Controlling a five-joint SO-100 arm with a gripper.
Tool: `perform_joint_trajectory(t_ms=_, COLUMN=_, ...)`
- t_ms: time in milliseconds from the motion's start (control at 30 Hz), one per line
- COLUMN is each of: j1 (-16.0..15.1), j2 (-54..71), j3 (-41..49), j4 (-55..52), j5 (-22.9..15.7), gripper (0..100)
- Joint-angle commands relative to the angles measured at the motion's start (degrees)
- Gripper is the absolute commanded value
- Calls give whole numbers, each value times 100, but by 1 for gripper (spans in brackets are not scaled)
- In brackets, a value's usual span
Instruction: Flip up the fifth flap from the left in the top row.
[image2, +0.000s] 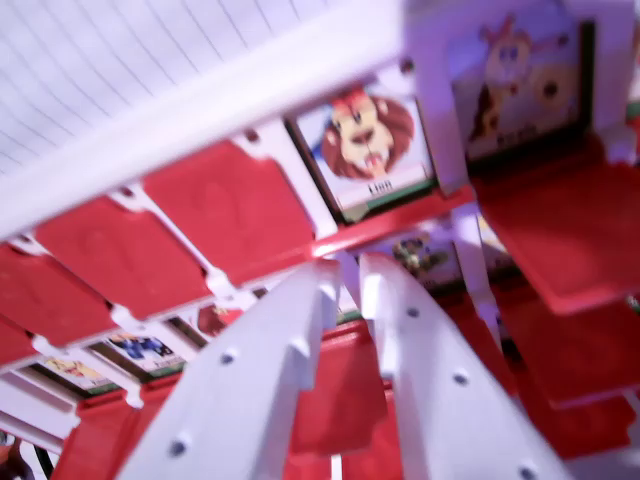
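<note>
We look down the wrist at our gripper (345, 290), whose two white fingers (250, 390) rise from the bottom of the wrist view and converge toward the middle, their tips standing only a narrow slot apart with nothing held between them, so the jaws are nearly pressed together but empty. Our landmark is the lion card (368, 145), an exposed picture of a lion with a caption beneath it, sitting in the top row of the red-and-white flap board (200, 100). The gripper's tips lie just below the lion card, close under the red bar that runs along its lower edge, without touching the card itself. To the wrist view's left of the lion card, three red closed flaps (230, 205) lie flat in a row that slopes down and away. To the wrist view's right of the lion card we see a giraffe card (515, 85), also uncovered, with a red flap (560, 230) spread out below it. Lower than the lion card and to the left, small pictures in the next row (140, 350) show through, blurred. We cannot tell from this tilted, blurred view which opening counts as fifth.
</note>
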Motion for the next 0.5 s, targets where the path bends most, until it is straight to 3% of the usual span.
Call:
perform_joint_trajectory(t_ms=0, j1=53, j2=158, j3=-686, j4=-255, j5=-105, gripper=2)
perform_joint_trajectory(t_ms=467, j1=123, j2=18, j3=-800, j4=-624, j5=-211, gripper=2)
